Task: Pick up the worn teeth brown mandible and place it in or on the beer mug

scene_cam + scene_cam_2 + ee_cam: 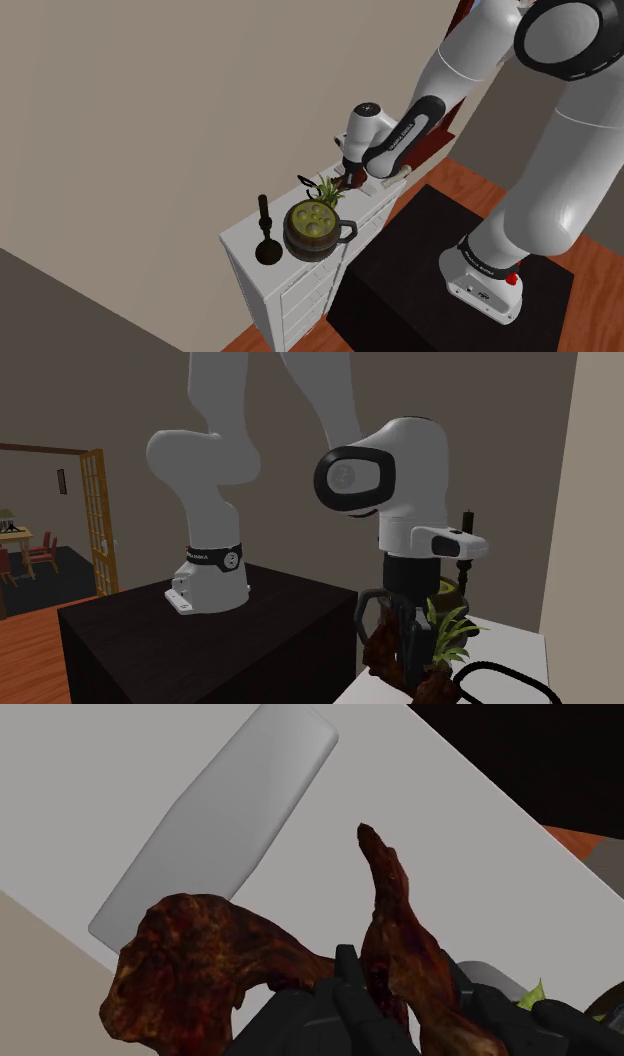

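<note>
The brown mandible (pixel 215 964) is a dark reddish-brown, rough jawbone with two branches. My gripper (pixel 410 996) is shut on one branch, which runs up between the black fingers (pixel 345 999). In the shoulder view the gripper (pixel 349 181) hangs low over the far end of the white dresser top (pixel 245 243), with the mandible (pixel 346 186) a dark patch under it. The beer mug (pixel 315 228) is a brown barrel-shaped wooden mug with a greenish-yellow top and a dark handle, standing mid-dresser, nearer the camera than the gripper. From the second exterior view the mandible (pixel 385 648) hangs around the gripper (pixel 402 637).
A green spiky plant (pixel 328 190) stands between the gripper and the mug. A black candlestick (pixel 266 236) stands at the dresser's near end. A pale grey oblong object (pixel 220 814) lies on the top beyond the mandible. A thin black loop (pixel 495 677) lies nearby. The black stand (pixel 420 270) adjoins the dresser.
</note>
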Robot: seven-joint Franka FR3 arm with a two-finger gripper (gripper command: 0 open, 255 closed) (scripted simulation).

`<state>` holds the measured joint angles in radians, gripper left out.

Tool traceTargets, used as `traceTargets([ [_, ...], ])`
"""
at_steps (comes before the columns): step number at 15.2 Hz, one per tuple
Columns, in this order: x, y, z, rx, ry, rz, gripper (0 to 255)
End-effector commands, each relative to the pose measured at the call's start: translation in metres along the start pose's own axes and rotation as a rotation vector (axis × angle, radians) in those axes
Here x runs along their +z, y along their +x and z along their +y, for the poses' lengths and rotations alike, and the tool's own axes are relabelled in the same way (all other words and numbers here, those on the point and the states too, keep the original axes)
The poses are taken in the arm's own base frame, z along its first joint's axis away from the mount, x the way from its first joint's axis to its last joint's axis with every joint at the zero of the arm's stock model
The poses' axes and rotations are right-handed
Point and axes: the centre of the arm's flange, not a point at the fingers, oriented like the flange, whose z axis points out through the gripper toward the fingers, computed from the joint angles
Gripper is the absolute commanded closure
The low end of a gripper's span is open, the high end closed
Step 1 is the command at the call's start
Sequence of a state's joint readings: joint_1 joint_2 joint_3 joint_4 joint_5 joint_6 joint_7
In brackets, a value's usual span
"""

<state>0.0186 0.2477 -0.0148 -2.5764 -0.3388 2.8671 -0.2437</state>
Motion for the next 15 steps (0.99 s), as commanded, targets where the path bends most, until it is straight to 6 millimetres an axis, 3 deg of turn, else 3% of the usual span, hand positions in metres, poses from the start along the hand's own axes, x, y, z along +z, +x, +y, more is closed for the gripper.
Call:
traceTargets([
  [1,-0.011,-0.001,0.002,0.000,0.000,0.000,255],
  [15,-0.084,-0.001,0.010,0.000,0.000,0.000,255],
])
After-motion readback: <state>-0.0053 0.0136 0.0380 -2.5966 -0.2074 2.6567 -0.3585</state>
